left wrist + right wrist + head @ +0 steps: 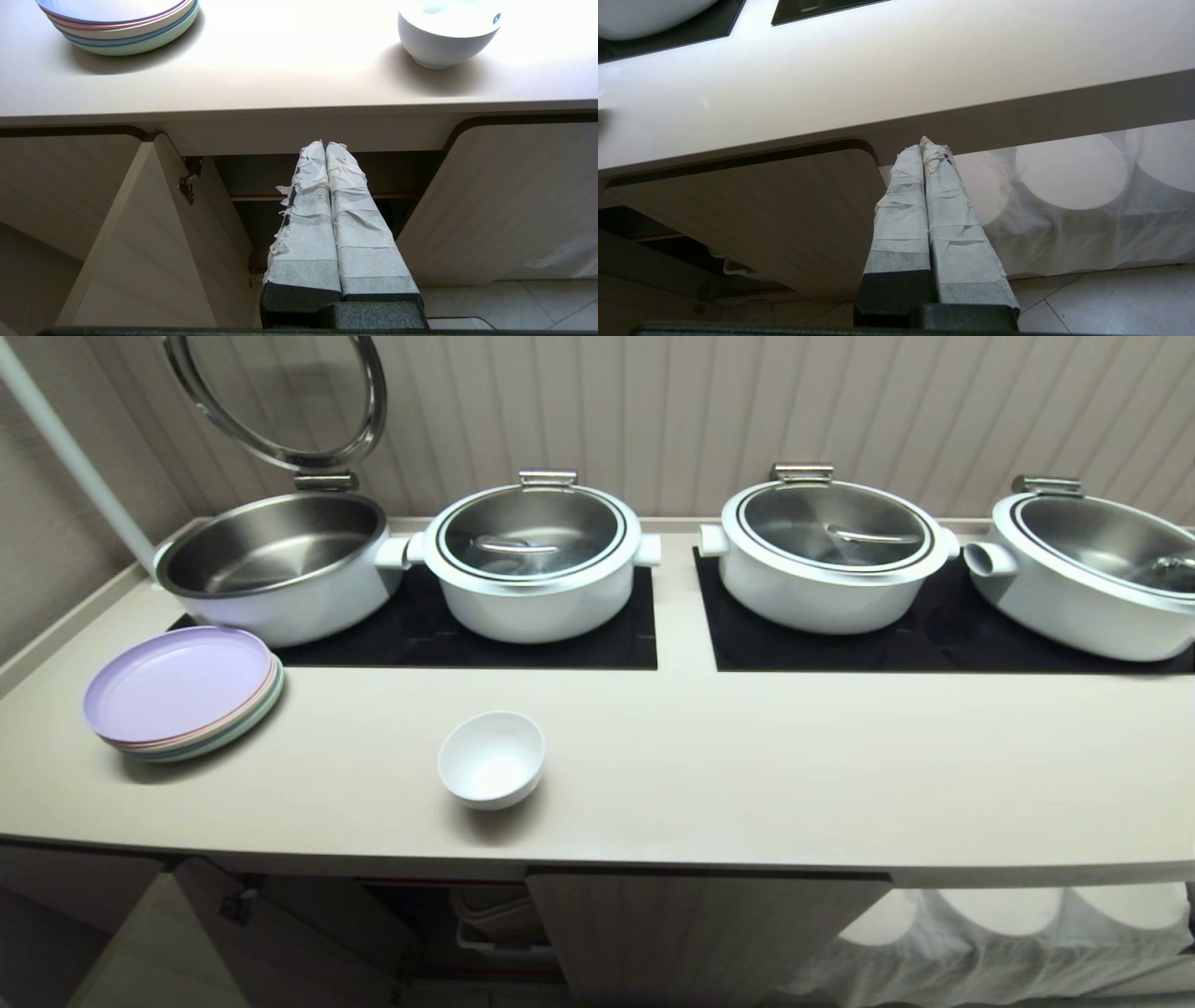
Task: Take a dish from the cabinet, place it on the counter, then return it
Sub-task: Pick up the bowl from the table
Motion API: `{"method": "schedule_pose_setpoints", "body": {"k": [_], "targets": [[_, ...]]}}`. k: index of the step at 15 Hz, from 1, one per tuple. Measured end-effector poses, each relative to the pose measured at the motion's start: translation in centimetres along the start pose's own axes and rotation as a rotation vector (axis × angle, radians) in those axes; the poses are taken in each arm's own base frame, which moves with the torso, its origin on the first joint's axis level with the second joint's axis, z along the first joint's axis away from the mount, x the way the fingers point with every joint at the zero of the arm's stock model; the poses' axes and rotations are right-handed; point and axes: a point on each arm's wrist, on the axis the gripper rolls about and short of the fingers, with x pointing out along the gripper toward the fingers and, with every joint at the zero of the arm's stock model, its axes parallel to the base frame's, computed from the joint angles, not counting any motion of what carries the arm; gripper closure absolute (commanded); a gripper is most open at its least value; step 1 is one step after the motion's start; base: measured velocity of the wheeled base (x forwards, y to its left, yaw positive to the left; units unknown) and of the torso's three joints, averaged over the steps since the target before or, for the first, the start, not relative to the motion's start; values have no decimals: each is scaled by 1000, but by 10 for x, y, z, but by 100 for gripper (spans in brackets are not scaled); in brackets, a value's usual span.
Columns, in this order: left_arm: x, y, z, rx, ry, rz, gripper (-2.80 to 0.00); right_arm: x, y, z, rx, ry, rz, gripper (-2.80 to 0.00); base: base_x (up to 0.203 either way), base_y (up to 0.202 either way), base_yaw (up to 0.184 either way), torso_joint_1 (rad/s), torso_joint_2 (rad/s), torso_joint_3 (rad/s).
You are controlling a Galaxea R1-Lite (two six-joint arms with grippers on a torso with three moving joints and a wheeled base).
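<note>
Ribbed beige panelling backs our long, smooth cream counter, and two black rectangular mats lie across its far half. On them we see four big white pots in a row; the one at ten o'clock stands open, its brushed-steel inside showing and its round glass lid tipped up behind it. At nine o'clock sits a stack of wide flat plates, lilac on top with pink and green rims beneath.

Our dish, the small white bowl, stands upright on the bare counter near the front edge, at about seven o'clock from centre, well apart from the plates. It is round and glossy with deep sides narrowing to a small foot, so it has no long axis; its mouth faces straight up.

Below the counter the fluted wood-grain cabinet has its left door swung open, and a red-edged shelf shows inside.

Our left gripper hangs in front of that opening, its tape-wrapped fingers pressed together on nothing. Our right gripper is likewise clenched and empty, low by the closed door, with a white cloth behind it.
</note>
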Motion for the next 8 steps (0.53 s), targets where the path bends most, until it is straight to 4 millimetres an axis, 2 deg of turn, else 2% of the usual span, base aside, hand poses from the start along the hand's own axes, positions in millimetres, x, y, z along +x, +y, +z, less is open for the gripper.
{"method": "schedule_pose_setpoints", "body": {"k": [8], "targets": [[0, 0, 0, 1, -1, 1, 0, 0, 0, 0, 0, 0, 0, 0, 0, 0, 0, 0, 0, 0]]}}
